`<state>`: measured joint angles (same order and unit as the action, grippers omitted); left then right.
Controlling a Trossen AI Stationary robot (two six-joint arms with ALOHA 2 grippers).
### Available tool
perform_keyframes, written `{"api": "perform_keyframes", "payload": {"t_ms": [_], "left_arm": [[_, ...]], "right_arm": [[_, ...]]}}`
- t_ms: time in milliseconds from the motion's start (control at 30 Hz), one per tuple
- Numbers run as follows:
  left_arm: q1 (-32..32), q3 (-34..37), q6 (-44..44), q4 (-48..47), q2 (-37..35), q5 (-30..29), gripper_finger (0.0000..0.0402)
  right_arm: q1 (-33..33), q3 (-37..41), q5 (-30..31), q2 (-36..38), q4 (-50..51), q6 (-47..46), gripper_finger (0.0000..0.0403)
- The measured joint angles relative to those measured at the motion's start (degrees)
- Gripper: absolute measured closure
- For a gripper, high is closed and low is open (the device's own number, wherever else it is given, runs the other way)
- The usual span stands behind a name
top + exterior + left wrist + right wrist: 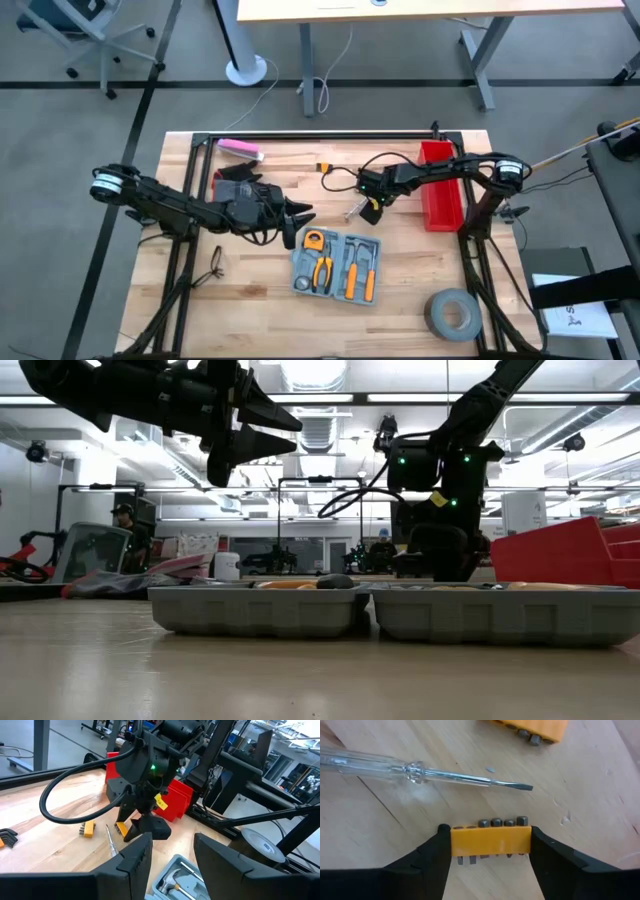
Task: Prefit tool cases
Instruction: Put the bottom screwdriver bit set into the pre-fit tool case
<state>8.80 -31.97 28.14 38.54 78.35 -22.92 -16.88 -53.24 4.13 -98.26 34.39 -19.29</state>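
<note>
The right pincer (490,851) gripped a bit holder (490,840) mid-worktop; the left pincer (300,222) hung half-open, empty, beside the case (338,266).

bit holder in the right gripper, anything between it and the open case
Nothing visible on the wood blocks the way. The right gripper has the orange bit holder between its fingers; the tool case lies open nearby, and the clear-handled screwdriver lies on the holder's far side.
</note>
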Motion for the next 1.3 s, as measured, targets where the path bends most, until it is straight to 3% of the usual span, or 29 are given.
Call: {"api": "perform_keyframes", "payload": {"t_ms": [333, 700, 1133, 1300], "left_arm": [[0.0, 0.0, 0.0, 0.0, 0.0, 0.0, 0.0248], [0.0, 0.0, 0.0, 0.0, 0.0, 0.0, 0.0248], [0.0, 0.0, -0.6, -0.6, 0.0, 0.0, 0.0248], [0.0, 0.0, -0.6, -0.8, 0.0, 0.0, 0.0248]], "right_arm": [[0.0, -0.7, 0.3, 0.0, 0.5, 1.3, 0.0200], [2.6, -7.5, 0.4, 0.3, 9.5, 3.5, 0.0204], [12.7, -13.2, -0.3, 2.4, 16.5, -0.6, 0.0207], [18.2, -14.1, -1.6, 2.5, 16.0, -4.2, 0.0227]]}}
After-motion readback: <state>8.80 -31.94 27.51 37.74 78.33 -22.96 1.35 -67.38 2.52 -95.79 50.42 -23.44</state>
